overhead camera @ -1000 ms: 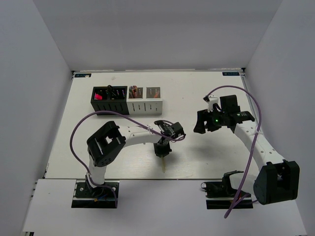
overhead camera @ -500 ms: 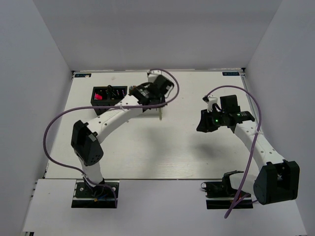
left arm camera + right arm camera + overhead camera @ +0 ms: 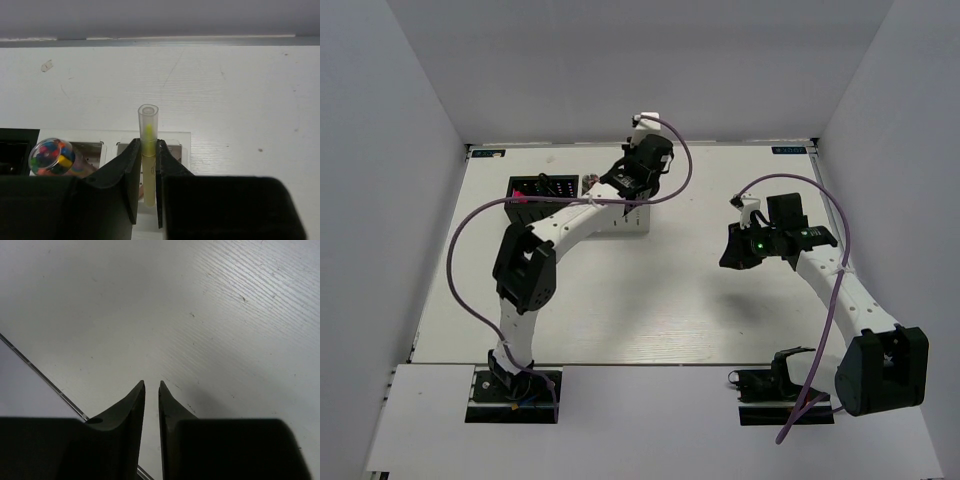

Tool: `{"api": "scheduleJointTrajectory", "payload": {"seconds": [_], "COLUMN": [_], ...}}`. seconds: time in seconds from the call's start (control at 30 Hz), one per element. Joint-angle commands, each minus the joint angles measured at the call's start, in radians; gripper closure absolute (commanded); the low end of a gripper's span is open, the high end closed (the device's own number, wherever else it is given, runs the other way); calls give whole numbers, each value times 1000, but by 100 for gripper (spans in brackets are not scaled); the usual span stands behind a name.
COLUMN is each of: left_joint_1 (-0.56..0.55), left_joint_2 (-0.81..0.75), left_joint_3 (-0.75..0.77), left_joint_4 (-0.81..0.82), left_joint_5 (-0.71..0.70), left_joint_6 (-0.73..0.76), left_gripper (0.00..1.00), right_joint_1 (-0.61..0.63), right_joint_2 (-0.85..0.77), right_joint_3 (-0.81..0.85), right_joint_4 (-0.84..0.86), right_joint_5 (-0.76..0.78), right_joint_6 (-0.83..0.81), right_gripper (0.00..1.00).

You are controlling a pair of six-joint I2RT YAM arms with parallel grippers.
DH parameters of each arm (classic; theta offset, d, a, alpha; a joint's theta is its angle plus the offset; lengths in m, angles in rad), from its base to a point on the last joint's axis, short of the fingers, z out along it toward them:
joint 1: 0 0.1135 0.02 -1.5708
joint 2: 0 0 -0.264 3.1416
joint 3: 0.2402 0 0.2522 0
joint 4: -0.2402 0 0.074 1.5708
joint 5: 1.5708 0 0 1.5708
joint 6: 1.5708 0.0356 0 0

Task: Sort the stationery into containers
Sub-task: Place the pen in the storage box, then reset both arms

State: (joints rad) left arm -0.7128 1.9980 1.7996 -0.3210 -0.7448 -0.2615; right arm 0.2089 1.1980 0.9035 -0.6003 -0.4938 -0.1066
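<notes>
My left gripper (image 3: 148, 142) is shut on a thin yellow stick (image 3: 148, 125) with a clear cap. It holds the stick upright over the right compartment of the light grey container (image 3: 176, 136). A clear tube of small multi-coloured pieces stands in that container's left compartment. In the top view the left gripper (image 3: 623, 192) reaches over the grey container (image 3: 632, 222), beside the black container (image 3: 535, 188), which holds a pink item (image 3: 520, 198). My right gripper (image 3: 728, 250) hovers over bare table at the right. Its jaws (image 3: 151, 384) are nearly together with nothing between them.
Both containers stand side by side near the table's back edge, close to the back wall (image 3: 160, 20). The left arm's purple cable (image 3: 470, 230) loops over the left half of the table. White walls enclose the table on three sides.
The left arm swung from mid-table to the back, carrying the stick over the grey container. The right gripper's jaws closed from wide open. The right arm stayed in place.
</notes>
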Motion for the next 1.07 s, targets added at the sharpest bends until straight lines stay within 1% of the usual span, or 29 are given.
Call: {"api": "scheduleJointTrajectory", "payload": {"seconds": [0.0, 0.07, 0.1, 0.13, 0.17, 0.2, 0.23, 0.27, 0.3, 0.33, 0.4, 0.47, 0.5, 0.53, 0.57, 0.6, 0.63, 0.67, 0.7, 0.73, 0.77, 0.8, 0.83, 0.87, 0.9, 0.93, 0.97, 1.0, 1.03], "left_joint_1": [13, 16, 15, 15, 19, 22, 24, 26, 26, 23, 19, 0, -40, -56, -72, -109, -125, -169, -180, -191, -194, -198, -195, -197, -197, -194, -195, -197, -194], "left_joint_2": [19, 25, 30, 31, 31, 31, 28, 21, 9, -13, -68, -108, -186, -217, -243, -307, -374, -407, -491, -536, -682, -735, -790, -952, -1010, -1054, -1153, -1244, -1327], "left_joint_3": [30, 5, -5, -14, -28, -28, -34, -37, -36, -34, -39, -42, -57, -84, -100, -114, -161, -184, -209, -315, -363, -422, -601, -658, -757, -832, -864, -894, -969], "left_joint_4": [102, 115, 135, 145, 145, 142, 131, 126, 117, 99, 79, 53, 53, 56, 53, 37, 14, -81, -122, -163, -253, -298, -323, -340, -395, -429, -461, -539, -564], "left_joint_5": [-62, -73, -76, -86, -91, -94, -78, -73, -64, -26, -2, 59, 73, 79, 82, 96, 97, 105, 131, 149, 223, 287, 309, 335, 325, 288, 269, 253, 202], "left_joint_6": [80, 84, 84, 87, 85, 78, 74, 71, 70, 70, 62, 50, 59, 70, 88, 96, 79, 59, 36, -63, -90, -106, -145, -153, -180, -192, -229, -238, -246], "left_gripper": [100, 100, 100, 99, 86, 73, 57, 28, 19, 14, 4, 3, 3, 3, 6, 24, 45, 71, 92, 100, 100, 100, 58, 25, 2, 0, 0, 0, 0], "right_joint_1": [-2, -2, -2, -3, -2, -2, -5, -2, 13, 0, -2, -3, -3, -2, -5, -5, -8, -6, -5, -8, -5, -8, -5, -5, -5, -3, -2, 1, 0], "right_joint_2": [0, 2, 2, 3, 2, 3, 3, 3, 3, 3, 0, -5, -9, -11, -15, -17, -23, -26, -29, -40, -46, -51, -61, -73, -92, -97, -104, -107, -110], "right_joint_3": [18, 17, 18, 18, 17, 18, 18, 18, 17, 15, 15, 14, 12, 11, 8, 9, 6, 6, 5, 8, 9, 8, 5, -6, -29, -37, -38, -25, -23], "right_joint_4": [22, 20, 22, 17, 20, 20, 19, 19, 20, 20, 17, 19, 22, 19, 26, 30, 31, 45, 68, 74, 89, 99, 102, 126, 148, 157, 165, 159, 157], "right_joint_5": [-9, -12, -12, -17, -22, -22, -20, -22, -19, -20, -25, -23, -25, -22, -23, -19, 1, 18, 37, 58, 142, 156, 179, 187, 189, 189, 195, 192, 179], "right_joint_6": [-8, -10, -8, -8, -11, -11, -7, -8, -11, -10, -13, -16, -13, -16, -16, -16, -7, 5, 25, 94, 151, 165, 163, 163, 148, 151, 159, 172, 170], "right_gripper": [79, 71, 58, 53, 47, 37, 23, 18, 13, 10, 10, 10, 10, 10, 10, 10, 10, 10, 10, 10, 10, 10, 10, 10, 10, 10, 10, 10, 10]}}
